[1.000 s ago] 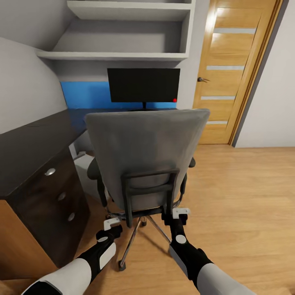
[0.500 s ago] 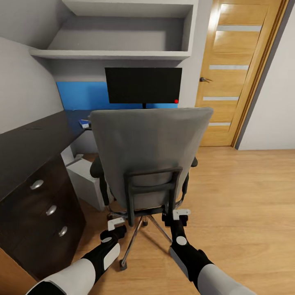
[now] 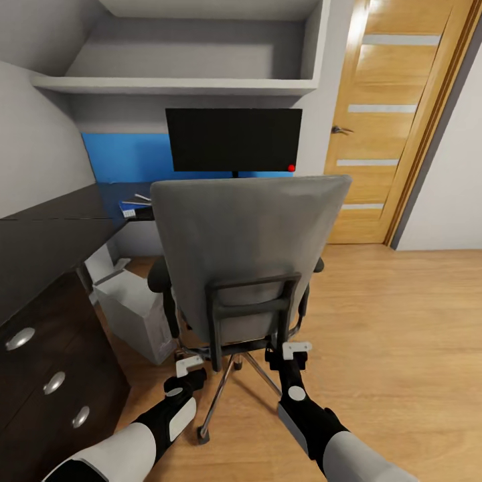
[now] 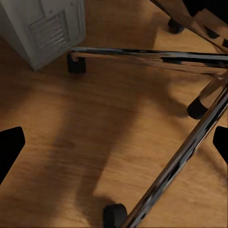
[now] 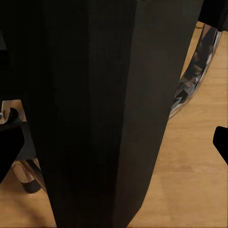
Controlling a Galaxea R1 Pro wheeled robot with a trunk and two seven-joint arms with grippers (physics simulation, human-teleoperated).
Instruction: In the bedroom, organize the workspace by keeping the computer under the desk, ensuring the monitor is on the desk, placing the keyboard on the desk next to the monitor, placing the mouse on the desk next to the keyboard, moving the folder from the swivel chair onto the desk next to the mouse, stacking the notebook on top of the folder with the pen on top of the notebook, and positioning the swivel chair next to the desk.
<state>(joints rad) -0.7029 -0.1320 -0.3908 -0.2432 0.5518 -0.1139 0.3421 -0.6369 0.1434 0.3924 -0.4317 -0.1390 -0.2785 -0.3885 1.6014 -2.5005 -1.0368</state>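
The grey swivel chair [image 3: 248, 248] stands right in front of me with its back toward me; its seat, and anything on it, is hidden. My right gripper [image 3: 294, 351] is open at the lower right of the chair's black back frame [image 5: 95, 114], and that bar stands between its fingers. My left gripper [image 3: 189, 365] hangs open, holding nothing, low beside the chrome chair base [image 4: 156, 57]. Beyond the chair the black monitor [image 3: 233, 139] stands on the dark desk [image 3: 117, 194]. The grey computer tower [image 3: 134, 308] sits on the floor beneath the desk. Small white items [image 3: 137, 204] lie on the desk; I cannot tell what they are.
A dark dresser with round knobs [image 3: 40, 335] stands close on my left. Grey wall shelves [image 3: 181, 84] hang above the monitor. A wooden door [image 3: 395, 127] is at the back right, with open wood floor [image 3: 402, 321] to the right of the chair.
The whole view has shifted: the dresser slides off to the left and the desk, monitor and tower come closer. The chair keeps its place in front of both grippers.
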